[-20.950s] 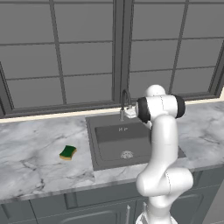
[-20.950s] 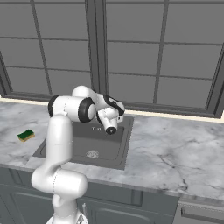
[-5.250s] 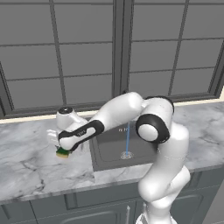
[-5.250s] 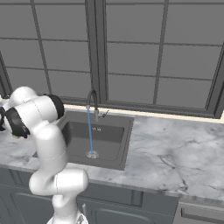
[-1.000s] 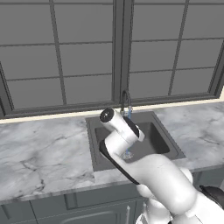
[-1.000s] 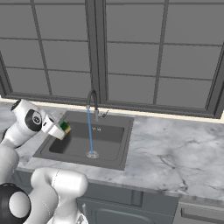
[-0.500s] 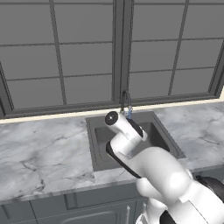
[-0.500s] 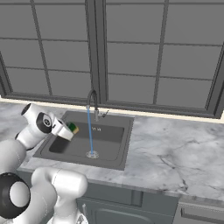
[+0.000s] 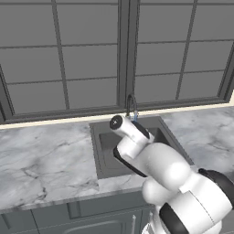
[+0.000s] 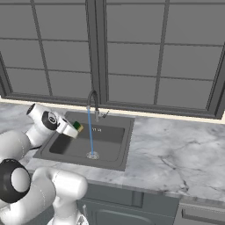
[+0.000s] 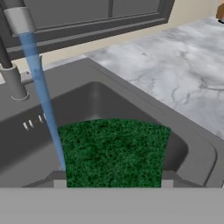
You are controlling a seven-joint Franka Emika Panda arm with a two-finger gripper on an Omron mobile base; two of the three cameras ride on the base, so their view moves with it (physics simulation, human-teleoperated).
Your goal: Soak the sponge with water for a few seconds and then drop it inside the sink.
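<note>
Clenched on the sponge (image 10: pixel 77 126), the jaws of the gripper (image 10: pixel 74 128) hold it over the left part of the sink (image 10: pixel 115 151), above the basin and not touching its floor. In the right base view the sponge shows as a small green and yellow piece at the end of the white hand, just to the left of the water (image 10: pixel 90 132). A narrow gap seems to separate the sponge from the stream in this view, but it is too small to tell for sure.

From the hand view the green top layer of the sponge (image 11: pixel 113 153) is large and close, and the pale blue water (image 11: pixel 41 94) runs down along its left edge, so close that the two look to be touching there. The stream comes from the grey spout of the faucet (image 11: pixel 17 19) and falls into the dark grey basin (image 11: pixel 109 105).

At the right base view the water falls from the thin curved faucet (image 10: pixel 93 100) to the round metal drain (image 10: pixel 92 155). The marble counter (image 10: pixel 176 162) lies around the sink, and a large window (image 10: pixel 132 52) with dark frames stands behind it. At the left base view the white arm (image 9: pixel 151 160) reaches forward over the sink (image 9: pixel 103 151), and it hides much of the basin.
</note>
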